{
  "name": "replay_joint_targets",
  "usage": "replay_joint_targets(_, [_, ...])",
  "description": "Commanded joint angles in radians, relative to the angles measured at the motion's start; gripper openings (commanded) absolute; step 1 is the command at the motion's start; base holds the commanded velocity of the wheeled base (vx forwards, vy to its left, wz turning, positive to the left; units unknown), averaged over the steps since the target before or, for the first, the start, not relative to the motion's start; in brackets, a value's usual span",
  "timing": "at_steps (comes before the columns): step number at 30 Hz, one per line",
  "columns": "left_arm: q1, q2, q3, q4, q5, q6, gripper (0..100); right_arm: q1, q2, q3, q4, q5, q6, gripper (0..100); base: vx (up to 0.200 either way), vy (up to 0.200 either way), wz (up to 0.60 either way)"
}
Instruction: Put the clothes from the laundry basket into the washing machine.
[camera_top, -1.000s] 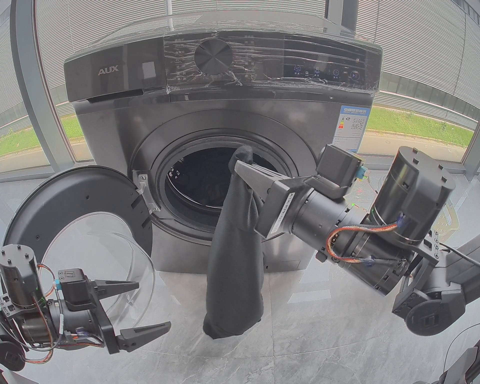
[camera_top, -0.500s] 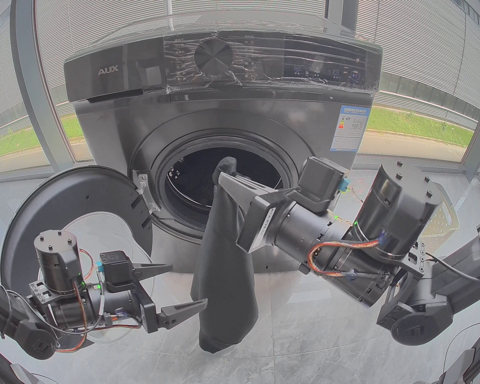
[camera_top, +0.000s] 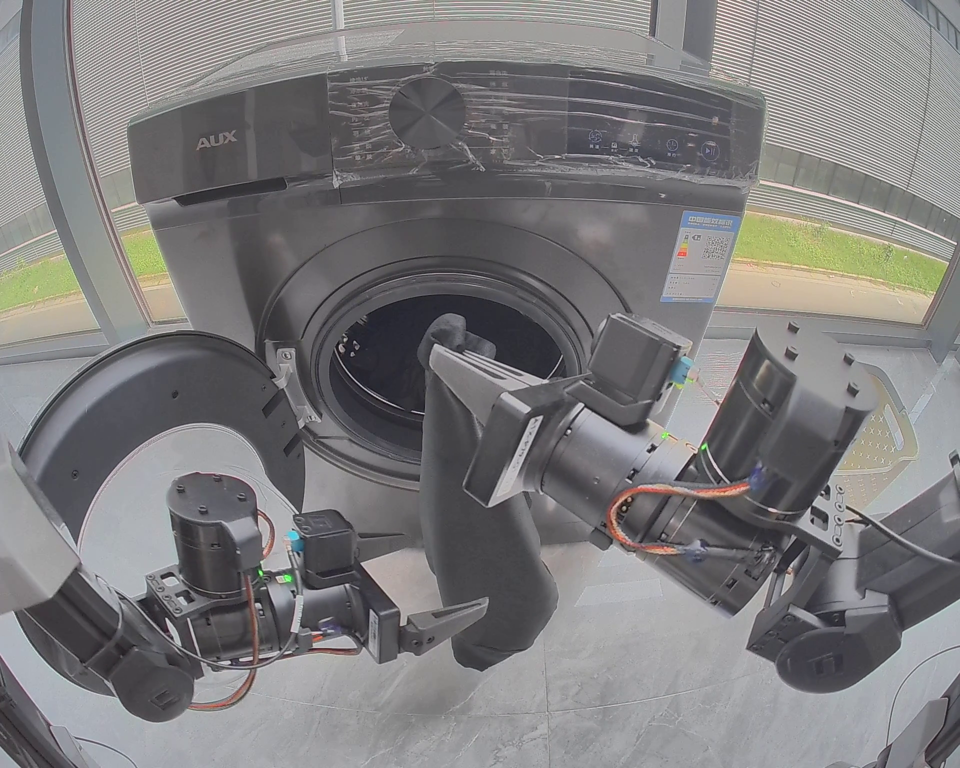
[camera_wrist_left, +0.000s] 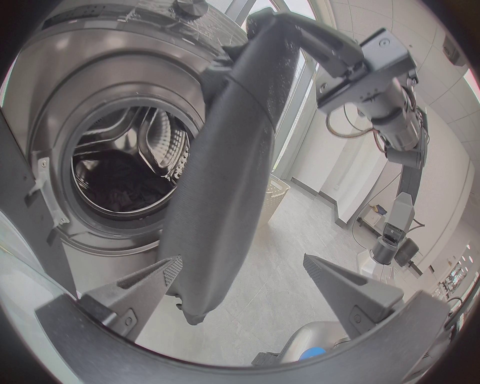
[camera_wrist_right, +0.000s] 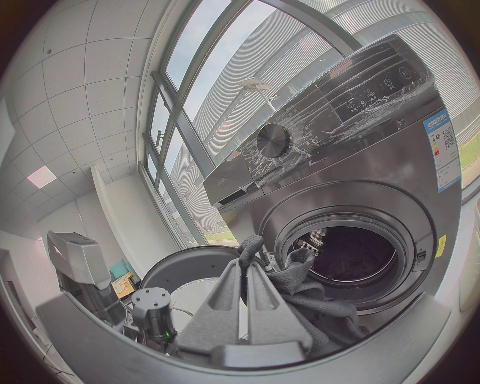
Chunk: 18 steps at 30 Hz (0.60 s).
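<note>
surface: grey tiled floor (camera_top: 640, 650) | standing on it: washing machine (camera_top: 440, 200); laundry basket (camera_top: 888, 425) just beside machine's right

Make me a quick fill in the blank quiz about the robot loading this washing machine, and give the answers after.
The right gripper is ____ on the dark garment.
The door of the washing machine hangs open on the robot's ____ side.
The left gripper, near the garment's lower end, is ____.
Missing words: shut, left, open.
</note>
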Motion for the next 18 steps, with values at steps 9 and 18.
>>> replay_joint_targets(9, [-0.052, 0.294, -0.113, -0.172, 0.1, -0.028, 100, 0.002, 0.015, -0.017, -0.001, -0.009, 0.001, 0, 0.0, 0.0, 0.0])
replay_joint_targets(18, [-0.024, 0.425, -0.186, -0.282, 0.162, -0.036, 0, 0.006, 0.009, -0.002, -0.001, -0.01, 0.002, 0, 0.0, 0.0, 0.0])
